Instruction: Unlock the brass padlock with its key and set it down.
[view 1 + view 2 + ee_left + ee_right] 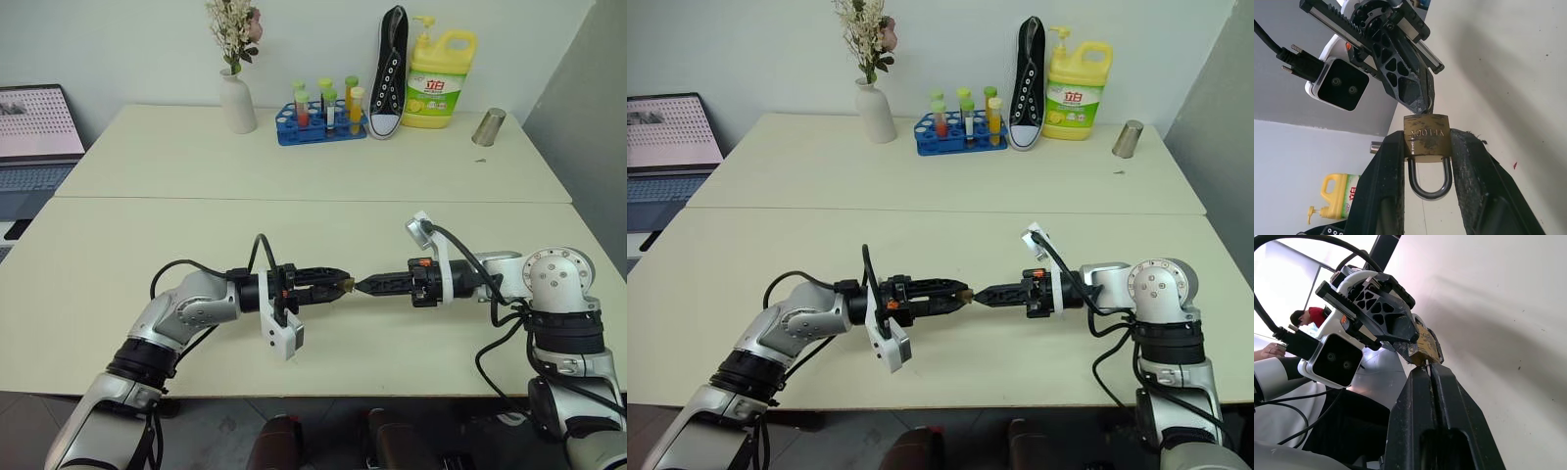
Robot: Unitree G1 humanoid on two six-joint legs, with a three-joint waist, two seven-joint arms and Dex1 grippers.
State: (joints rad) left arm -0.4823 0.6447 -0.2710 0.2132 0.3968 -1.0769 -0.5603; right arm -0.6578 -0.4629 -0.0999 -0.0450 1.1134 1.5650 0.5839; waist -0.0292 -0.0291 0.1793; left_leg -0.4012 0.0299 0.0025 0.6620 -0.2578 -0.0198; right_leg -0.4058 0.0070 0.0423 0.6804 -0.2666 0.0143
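Surface: two pale cream table tops (294, 245) are standing edge to edge, with a thin seam running across between them.
Far end of the surface: a white vase with dried flowers (236, 98), a blue rack of coloured test tubes (321, 117), a black and white canvas shoe (390, 73) standing on its toe, a yellow detergent bottle (438, 83) and a small grey metal cup (488, 127) are lining up near the plain white wall.
Room: an open laptop (34, 137) is sitting on a desk at the robot's left; a person in a red top (1308, 316) is showing far behind.
Left gripper (338, 284): it is hanging above the near table, pointing level toward the other arm, its black fingers (1386, 186) clamping the small golden-yellow brass padlock (1426, 139) by its sides, the silvery shackle lying between them.
Right gripper (361, 286): it is pointing back at the left one, fingers pressed together, the tips meeting the padlock's end face.
Key: I cannot make it out between the shut tips.
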